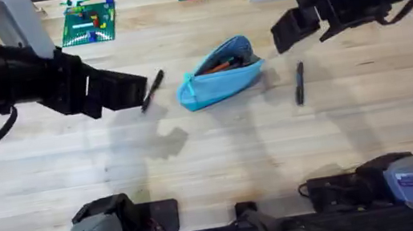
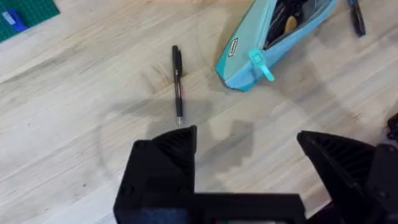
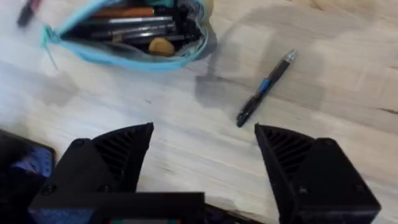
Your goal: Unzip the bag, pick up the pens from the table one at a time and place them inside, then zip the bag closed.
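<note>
Looking from the left wrist, I see my left gripper (image 2: pixel 245 146) spread wide and holding nothing, above the table (image 2: pixel 74 124). Just beyond its fingertip lies the black pen (image 2: pixel 178 84). Farther on is the bag (image 2: pixel 273 40), unzipped, with its teal tab (image 2: pixel 261 64) pointing toward the gripper. My right gripper (image 3: pixel 202 143) is also spread and empty. The bluish pen (image 3: pixel 265 87) lies just ahead of it, and the open bag (image 3: pixel 124 37), with pens inside, lies beyond.
</note>
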